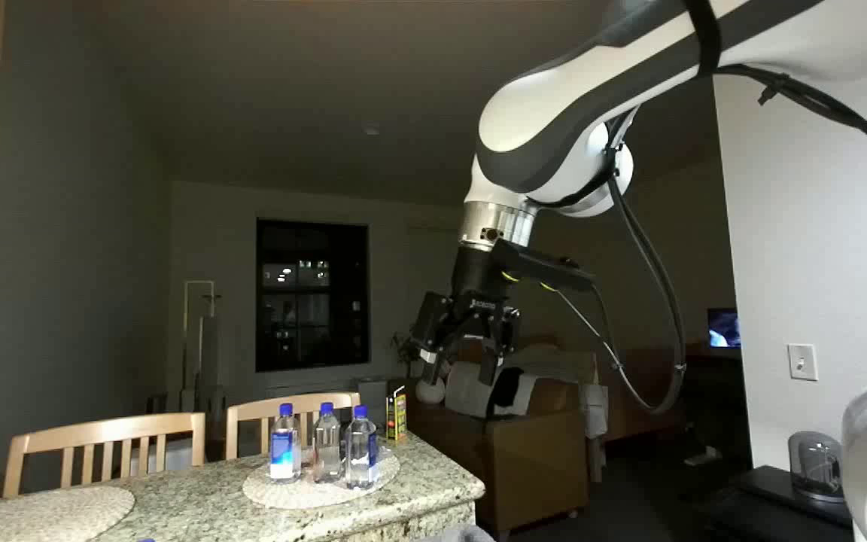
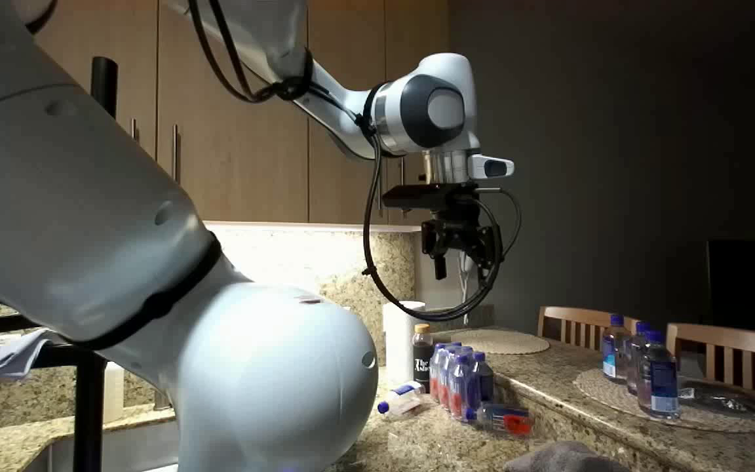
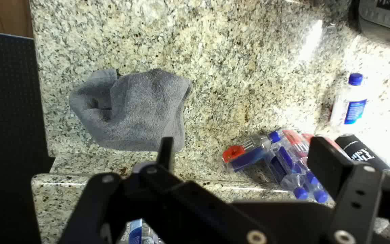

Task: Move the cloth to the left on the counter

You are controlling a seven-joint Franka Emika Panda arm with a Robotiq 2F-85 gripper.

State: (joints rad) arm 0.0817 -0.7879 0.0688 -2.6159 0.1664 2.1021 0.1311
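Cloth (image 3: 147,108) lies rumpled on the counter (image 3: 229,67) below the gripper (image 3: 242,149) and mostly left of its jaws in the wrist view; they stand wide apart, empty.

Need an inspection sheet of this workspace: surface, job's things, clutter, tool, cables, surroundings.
Surface: speckled stone counter, lower level with a raised ledge.
Job's things: grey cloth, rumpled, on the lower level, left of the bunched bottles in the wrist view.
Clutter: that bunch, two bottles lying nearby, three upright bottles on a round mat up on the ledge.
Tool: open, nothing seen in its grip.
Cables: black cable loop hangs lower in frame than the tool in both exterior views.
Surroundings: wooden chairs, wall cabinets.
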